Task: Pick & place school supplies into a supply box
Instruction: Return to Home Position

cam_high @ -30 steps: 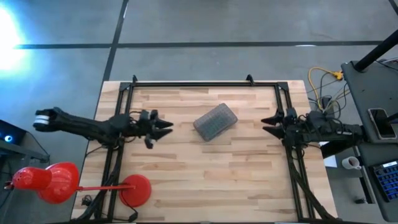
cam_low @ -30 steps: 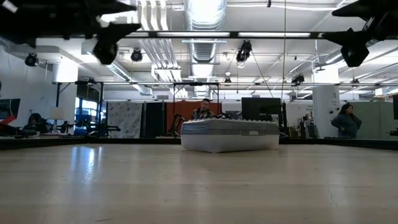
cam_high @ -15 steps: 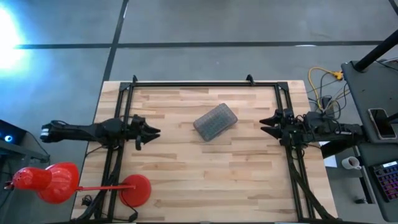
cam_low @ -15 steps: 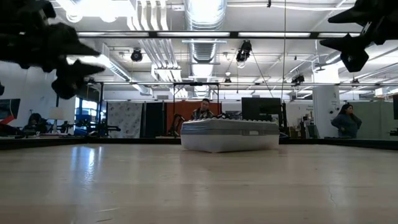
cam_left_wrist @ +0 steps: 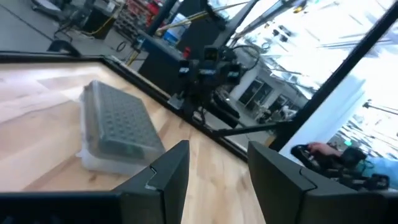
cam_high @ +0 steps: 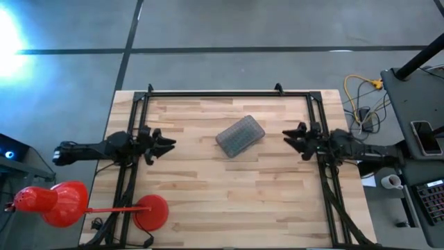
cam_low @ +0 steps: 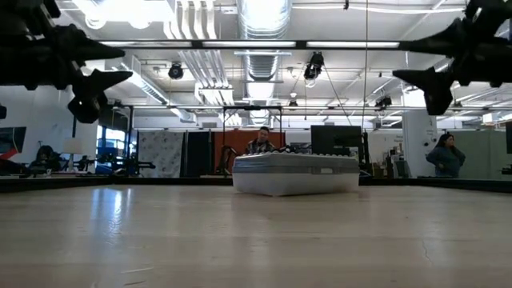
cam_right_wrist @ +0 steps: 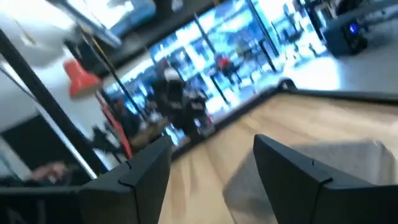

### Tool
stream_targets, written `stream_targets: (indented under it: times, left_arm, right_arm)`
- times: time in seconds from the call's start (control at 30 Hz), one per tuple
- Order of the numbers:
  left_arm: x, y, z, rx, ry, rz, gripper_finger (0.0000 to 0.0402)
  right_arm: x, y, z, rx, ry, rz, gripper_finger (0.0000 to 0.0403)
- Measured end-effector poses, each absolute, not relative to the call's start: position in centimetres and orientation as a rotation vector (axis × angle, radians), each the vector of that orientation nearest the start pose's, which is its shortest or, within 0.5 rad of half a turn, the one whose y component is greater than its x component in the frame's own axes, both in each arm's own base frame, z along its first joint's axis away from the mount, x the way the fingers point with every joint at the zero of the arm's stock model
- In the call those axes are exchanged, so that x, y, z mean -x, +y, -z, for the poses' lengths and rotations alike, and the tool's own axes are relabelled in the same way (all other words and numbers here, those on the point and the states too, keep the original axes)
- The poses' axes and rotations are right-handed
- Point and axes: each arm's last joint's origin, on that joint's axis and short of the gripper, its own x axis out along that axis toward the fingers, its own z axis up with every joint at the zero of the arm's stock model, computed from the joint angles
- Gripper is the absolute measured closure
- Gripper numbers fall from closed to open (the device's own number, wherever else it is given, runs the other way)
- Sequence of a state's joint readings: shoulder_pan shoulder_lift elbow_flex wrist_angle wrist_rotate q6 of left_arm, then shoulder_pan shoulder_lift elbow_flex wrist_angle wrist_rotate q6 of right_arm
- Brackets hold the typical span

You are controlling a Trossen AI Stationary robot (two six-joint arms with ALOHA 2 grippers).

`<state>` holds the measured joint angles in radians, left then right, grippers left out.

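The supply box (cam_high: 240, 135), a clear case with its grey ribbed lid shut, lies flat on the table's middle; it also shows in the low view (cam_low: 295, 173) and both wrist views (cam_left_wrist: 118, 127) (cam_right_wrist: 348, 174). No pens, pencils or scissors show anywhere. My left gripper (cam_high: 168, 144) hovers open near the table's left edge, above the table (cam_low: 104, 76), empty (cam_left_wrist: 214, 152). My right gripper (cam_high: 286, 137) hovers open near the right edge, high above the table (cam_low: 416, 64), empty (cam_right_wrist: 211, 149). Both point at the box.
A black frame (cam_high: 229, 94) runs along the far edge and down both sides of the wooden table. A red lamp (cam_high: 62, 203) stands on the table by the near left corner. Bare wood surrounds the box. People (cam_low: 446, 156) stand in the room beyond.
My left gripper has drawn back toward the table's left edge and come lower in the low view. My right gripper has moved a little toward the box and come lower. The box has stayed where it was.
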<state>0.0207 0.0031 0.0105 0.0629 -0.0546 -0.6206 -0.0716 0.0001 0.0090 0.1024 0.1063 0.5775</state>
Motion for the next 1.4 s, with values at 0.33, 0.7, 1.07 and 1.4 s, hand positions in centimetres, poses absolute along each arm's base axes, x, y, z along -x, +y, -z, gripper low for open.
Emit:
stream_targets:
  times: [0.33,0.7,1.07,1.4]
  left_arm:
    - [-9.7,0.7,-17.1,0.620,-0.082,-0.095,0.0254]
    - [-9.9,0.9,-16.7,0.619,-0.050,-0.125,0.0254]
    - [-10.8,1.0,-15.3,0.620,0.122,-0.178,0.0254]
    - [-11.5,1.0,-13.9,0.617,0.268,-0.224,0.0254]
  right_arm:
    - [-9.2,-2.0,-18.9,-0.567,-0.321,0.216,0.0184]
    - [-9.2,-1.8,-18.9,-0.571,-0.314,0.193,0.0184]
    - [-9.4,-1.8,-18.7,-0.573,-0.286,0.191,0.0184]
    - [-9.5,-1.8,-18.5,-0.573,-0.269,0.194,0.0184]
